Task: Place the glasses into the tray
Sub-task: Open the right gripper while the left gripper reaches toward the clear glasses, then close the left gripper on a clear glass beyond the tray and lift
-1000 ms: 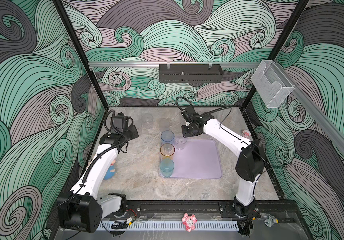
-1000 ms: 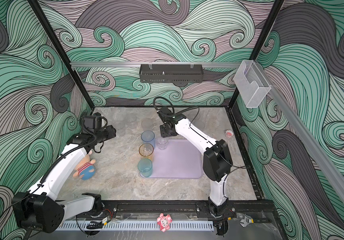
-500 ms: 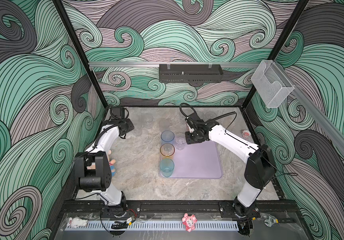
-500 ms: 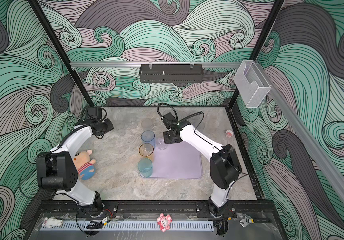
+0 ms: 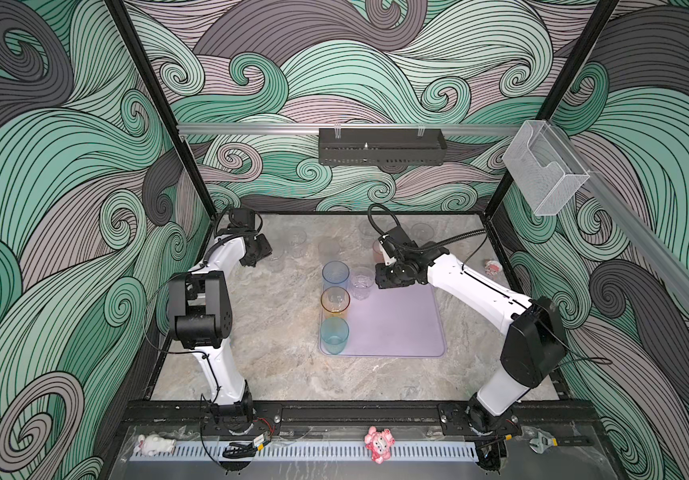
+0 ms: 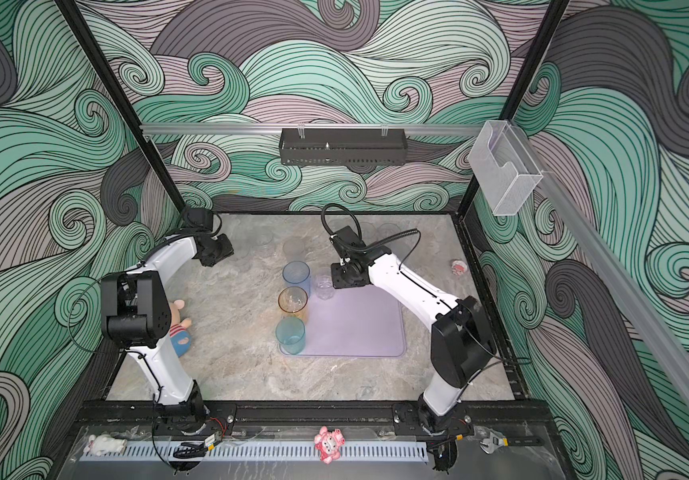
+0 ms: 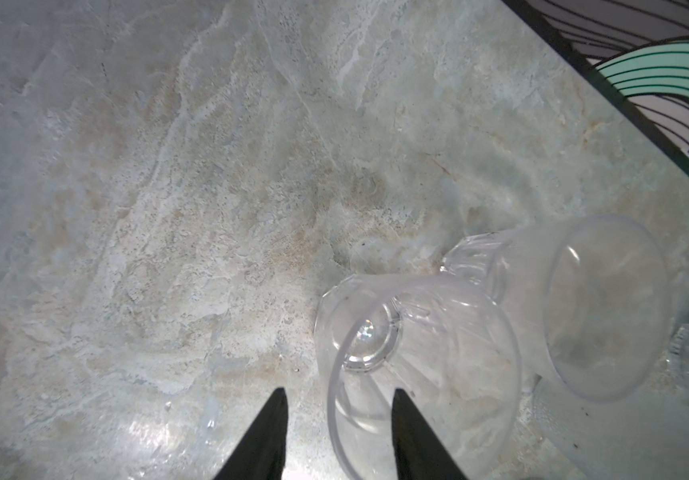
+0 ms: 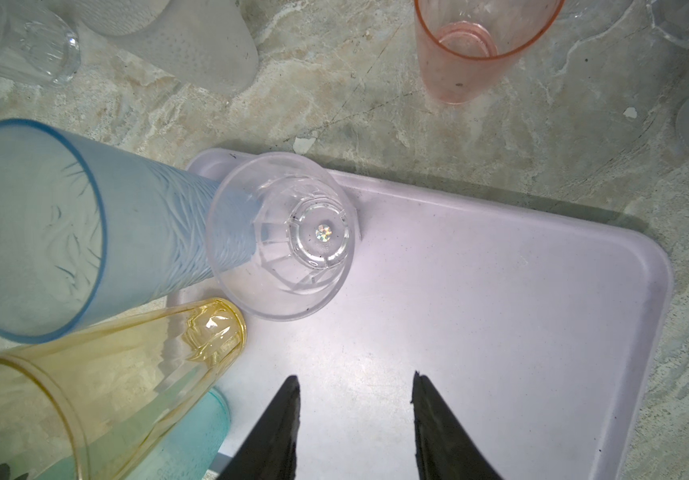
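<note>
My left claw (image 7: 338, 436) stands parted astride the rim of a clear glass (image 7: 417, 353) on the bench (image 7: 168, 208), well left of the tray (image 8: 500, 291); I should pinch the wall gently, then lift straight. My right claw (image 8: 355, 415) hangs released, empty, above the tray, four glasses (image 8: 284, 237) crowding its left edge.

Clear wall box (image 5: 546, 174), black perforated shelf (image 5: 380, 147) (on back rail), pink toy (image 5: 378, 444), wrench (image 5: 541, 443), plush doll (image 6: 178, 332).

Four glasses (image 5: 335, 299) at tray's (image 5: 401, 328) left side, more glasses (image 5: 297, 245) behind on table (image 5: 276, 340)
</note>
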Available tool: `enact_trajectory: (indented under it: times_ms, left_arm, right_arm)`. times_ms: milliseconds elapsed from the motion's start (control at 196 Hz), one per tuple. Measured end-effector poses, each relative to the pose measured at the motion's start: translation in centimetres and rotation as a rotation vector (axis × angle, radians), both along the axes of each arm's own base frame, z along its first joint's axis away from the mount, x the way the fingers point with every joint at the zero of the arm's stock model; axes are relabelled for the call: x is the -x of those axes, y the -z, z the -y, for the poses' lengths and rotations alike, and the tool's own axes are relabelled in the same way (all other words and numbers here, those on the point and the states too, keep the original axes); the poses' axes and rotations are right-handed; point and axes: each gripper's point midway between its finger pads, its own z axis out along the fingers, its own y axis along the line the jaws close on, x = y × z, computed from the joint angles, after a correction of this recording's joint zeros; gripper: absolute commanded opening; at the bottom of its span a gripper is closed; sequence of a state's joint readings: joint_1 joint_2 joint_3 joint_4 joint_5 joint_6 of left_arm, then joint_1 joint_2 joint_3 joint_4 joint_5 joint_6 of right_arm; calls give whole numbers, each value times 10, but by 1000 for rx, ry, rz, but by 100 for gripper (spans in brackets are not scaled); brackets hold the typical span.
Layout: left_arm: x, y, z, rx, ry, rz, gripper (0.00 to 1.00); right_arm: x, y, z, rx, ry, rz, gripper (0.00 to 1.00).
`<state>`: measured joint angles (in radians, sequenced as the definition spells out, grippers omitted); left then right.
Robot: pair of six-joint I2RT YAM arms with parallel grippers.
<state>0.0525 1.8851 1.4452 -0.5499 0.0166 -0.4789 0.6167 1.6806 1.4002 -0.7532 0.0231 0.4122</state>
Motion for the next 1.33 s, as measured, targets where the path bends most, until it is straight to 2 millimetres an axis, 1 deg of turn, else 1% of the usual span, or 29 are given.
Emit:
enact_trajectory:
  times_ms: [92, 194, 280, 362, 627, 688, 780, 867, 974, 1050, 1157, 1188, 1224, 1285, 1326]
  left_arm:
    - [2, 10, 0, -4, 8, -28, 42]
    - [3, 21, 0, -9, 15, -53, 38]
    - [4, 32, 0, -10, 20, -77, 30]
    - [5, 37, 0, -8, 23, -92, 24]
    - [9, 36, 0, -12, 34, -105, 3]
    - [12, 36, 0, -17, 35, -109, 0]
    - [19, 31, -1, -19, 34, -104, 0]
    - [28, 17, -2, -21, 29, -83, 0]
    - [38, -13, -1, -14, 18, -18, 0]
    - [43, -43, -1, -5, 7, 52, 0]
    - [49, -93, 1, 10, 7, 177, 0]
    - [52, -104, 3, 16, 8, 205, 0]
    - [55, -121, 6, 22, 14, 246, 0]
    - [61, -142, 10, 22, 24, 294, 0]
    - [64, -159, 19, 21, 45, 327, 0]
  right_arm:
    - [2, 4, 1, 0, 3, -10, 45]
    - [2, 6, 2, -1, 10, -15, 45]
    - [1, 5, 2, -7, 13, -14, 45]
    - [2, 5, 1, -9, 14, -13, 45]
    - [2, 6, -2, -34, 23, -20, 45]
    - [2, 6, -3, -42, 25, -20, 45]
    - [3, 6, -4, -51, 24, -24, 45]
    - [3, 6, -5, -56, 22, -27, 45]
    - [5, 4, -5, -59, 22, -27, 45]
    - [5, 1, -4, -63, 22, -21, 45]
    - [6, -6, -3, -72, 22, -8, 46]
    - [7, -8, -3, -75, 22, -4, 46]
    - [7, -10, -3, -79, 22, 1, 46]
    - [7, -15, -2, -84, 23, 10, 46]
    - [7, -17, 0, -88, 27, 15, 46]
